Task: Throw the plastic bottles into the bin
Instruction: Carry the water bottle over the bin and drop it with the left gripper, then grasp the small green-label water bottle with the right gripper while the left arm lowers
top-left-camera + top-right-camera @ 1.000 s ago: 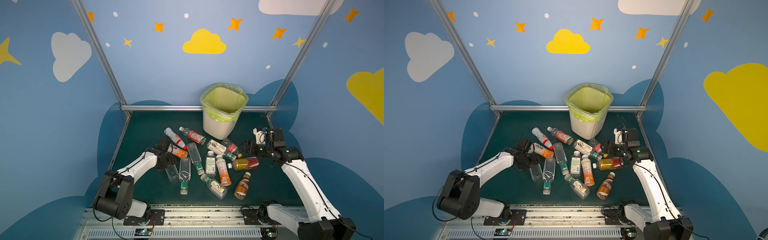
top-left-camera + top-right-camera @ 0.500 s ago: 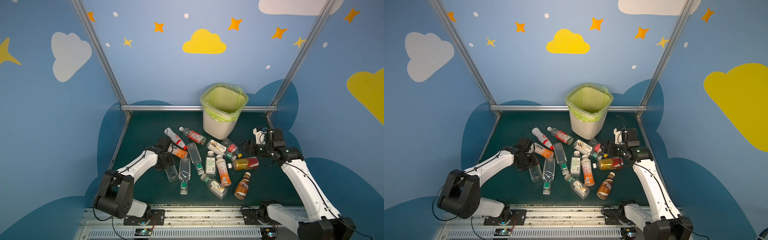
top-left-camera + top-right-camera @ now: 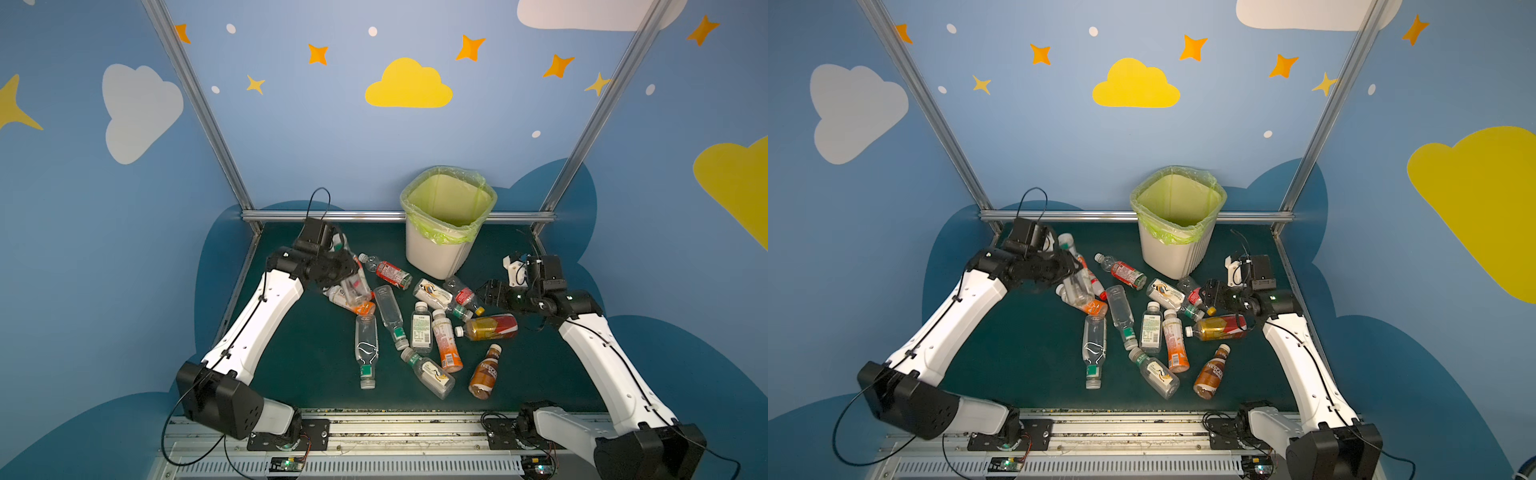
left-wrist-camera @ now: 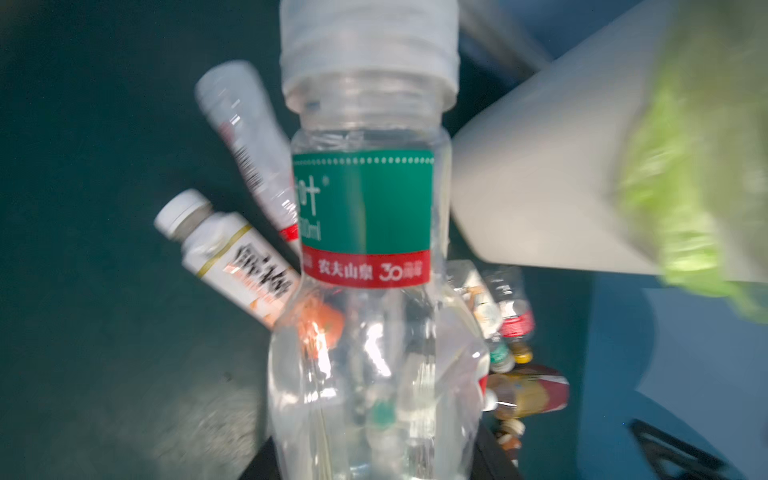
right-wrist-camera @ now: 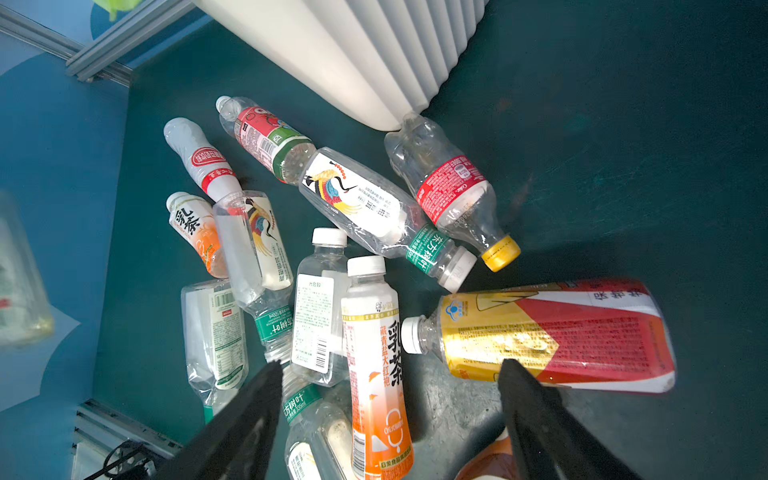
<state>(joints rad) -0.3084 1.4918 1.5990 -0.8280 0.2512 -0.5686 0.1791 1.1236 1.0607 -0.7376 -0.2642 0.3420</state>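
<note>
**A:** The left gripper (image 3: pixel 347 272) is clamping the clear green-labelled water bottle (image 4: pixel 365 199) around its body below the shoulder, and seems to be holding it above the left edge of the bottle pile (image 3: pixel 419 328).

**B:** I'd be carrying it well above the rim of the bin (image 3: pixel 432 257), standing at the back, and opening only over its mouth.

**A:** The right gripper (image 5: pixel 390 365) is hovering wide open, holding nothing, by the red-and-gold tea bottle (image 5: pixel 561 332).

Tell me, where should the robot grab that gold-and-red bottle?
Likely across the labelled body, nearer its base, coming down from above. The gold-and-red bottle lies on its side with bare mat along both sides there, so jaws can straddle it; its cap end is crowded by the orange bottle.
</note>
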